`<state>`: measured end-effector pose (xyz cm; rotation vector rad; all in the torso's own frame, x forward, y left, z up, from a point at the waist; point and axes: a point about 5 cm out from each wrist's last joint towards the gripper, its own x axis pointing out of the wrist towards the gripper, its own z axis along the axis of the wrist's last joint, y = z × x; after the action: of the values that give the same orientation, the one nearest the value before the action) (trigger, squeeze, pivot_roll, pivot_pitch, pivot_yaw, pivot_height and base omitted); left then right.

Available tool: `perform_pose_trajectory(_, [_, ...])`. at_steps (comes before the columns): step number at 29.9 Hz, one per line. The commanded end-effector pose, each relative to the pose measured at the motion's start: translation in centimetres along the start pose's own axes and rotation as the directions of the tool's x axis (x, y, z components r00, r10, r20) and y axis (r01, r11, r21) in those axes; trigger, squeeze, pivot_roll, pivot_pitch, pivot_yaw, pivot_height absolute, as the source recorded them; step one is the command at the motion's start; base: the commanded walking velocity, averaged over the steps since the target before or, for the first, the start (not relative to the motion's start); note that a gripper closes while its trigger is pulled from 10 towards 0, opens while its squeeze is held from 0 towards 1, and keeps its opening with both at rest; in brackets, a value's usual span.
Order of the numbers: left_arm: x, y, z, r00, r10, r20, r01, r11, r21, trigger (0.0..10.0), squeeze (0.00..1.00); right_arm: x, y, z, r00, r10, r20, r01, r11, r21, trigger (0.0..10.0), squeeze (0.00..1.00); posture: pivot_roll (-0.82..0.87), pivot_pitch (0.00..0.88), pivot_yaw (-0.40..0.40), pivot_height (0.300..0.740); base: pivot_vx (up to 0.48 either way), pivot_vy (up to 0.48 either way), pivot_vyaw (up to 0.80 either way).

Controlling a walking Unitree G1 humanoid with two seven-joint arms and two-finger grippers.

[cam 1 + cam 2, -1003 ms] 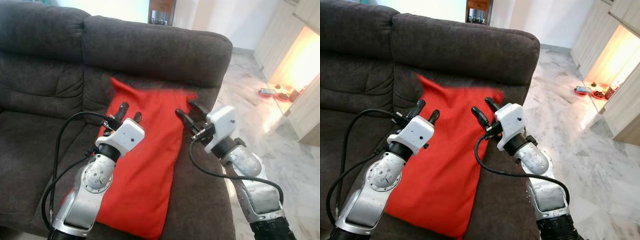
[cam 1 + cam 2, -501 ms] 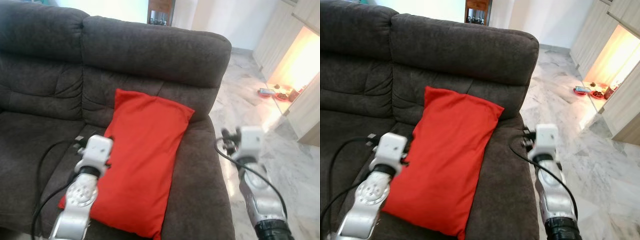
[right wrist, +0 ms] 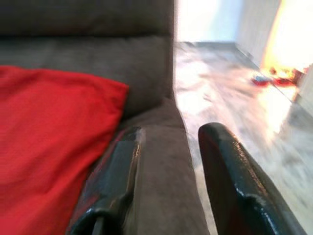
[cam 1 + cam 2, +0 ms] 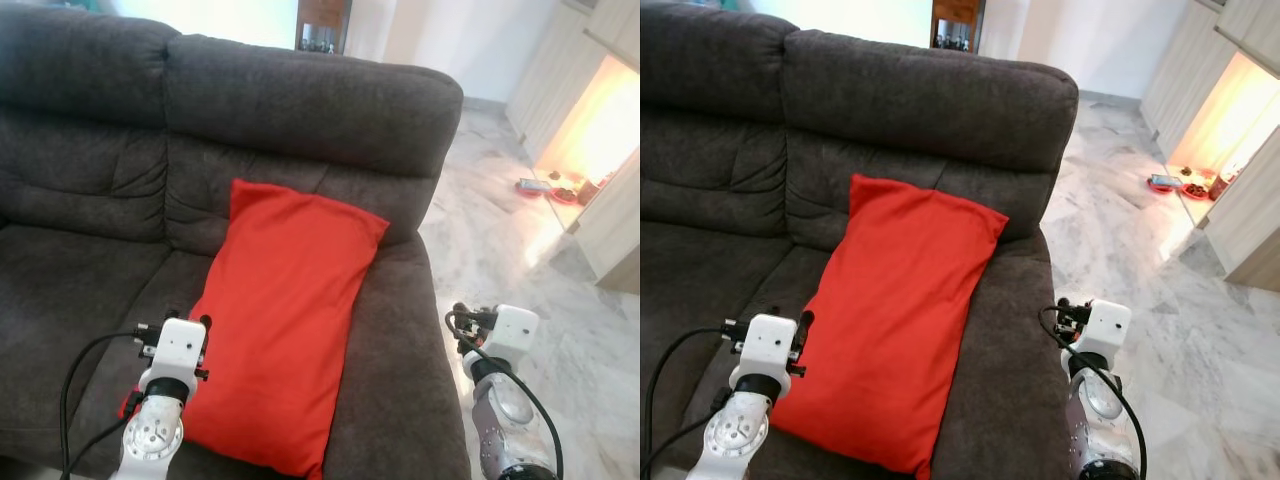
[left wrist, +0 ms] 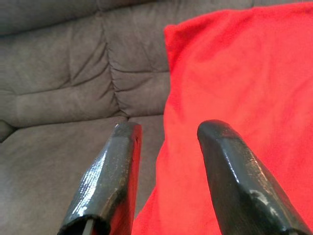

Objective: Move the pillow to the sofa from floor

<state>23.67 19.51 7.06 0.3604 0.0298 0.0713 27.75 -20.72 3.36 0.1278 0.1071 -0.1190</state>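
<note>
A: Red fabric catches the eye first. Where is the pillow (image 4: pixel 283 323)?

B: It lies on the seat of a dark grey-brown sofa (image 4: pixel 300 110). Its upper end leans against the sofa's backrest, and its lower end reaches toward the front edge of the seat cushion. It sits on the robot's right-hand part of the sofa, just beside the open end.

A: Where is the left tool (image 5: pixel 166 178)?

B: Low, at the pillow's lower left corner, on a silver arm with a black cable looping off it. In the left wrist view its two black fingers (image 5: pixel 113 176) are spread apart with nothing between them. One finger lies over the sofa seat, the other over the red fabric.

A: And the right tool (image 3: pixel 168 183)?

B: Low as well, just past the right edge of the seat, above the floor. Its two black fingers (image 3: pixel 230 181) are also spread and empty. In the right wrist view they frame the right end of the sofa seat, with the pillow off to one side.

A: What lies beyond the sofa?

B: A pale marble floor (image 4: pixel 500 230) runs off to the right, toward light wooden cabinets (image 4: pixel 575 80) in warm light. A few small objects lie on the floor there, too small to identify.
</note>
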Motion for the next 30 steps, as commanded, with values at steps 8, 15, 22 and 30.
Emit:
perform_pose_trajectory(8, [-2.8,1.0,-2.5,0.999,0.031,-0.008,-0.031,0.999,0.045,10.0,0.00,-4.4,-1.6,-3.7,0.998,-0.018,-0.054,0.015,0.998,-0.053,10.0,0.00,0.19,0.000,-0.122,0.740,0.000,0.000,0.00])
perform_pose_trajectory(15, [-2.8,2.6,-2.3,0.994,0.104,0.030,-0.106,0.993,0.058,10.0,0.00,-5.5,-1.6,-4.6,0.997,-0.009,-0.080,0.006,0.999,-0.035,10.0,0.00,0.18,0.000,-0.123,0.740,0.000,0.000,0.00])
perform_pose_trajectory(22, [-1.3,1.7,-0.6,0.990,0.099,0.102,-0.100,0.995,0.002,10.0,0.00,-4.5,-1.2,-5.1,0.991,-0.001,-0.137,0.000,1.000,-0.010,10.0,0.00,0.19,0.000,-0.129,0.740,0.000,0.000,0.00])
perform_pose_trajectory(30, [-1.2,0.3,-0.3,0.992,0.043,0.121,-0.044,0.999,0.006,10.0,0.00,-4.3,-0.7,-5.3,0.990,0.008,-0.144,-0.008,1.000,-0.006,10.0,0.00,0.19,0.000,-0.125,0.740,0.000,0.000,0.00])
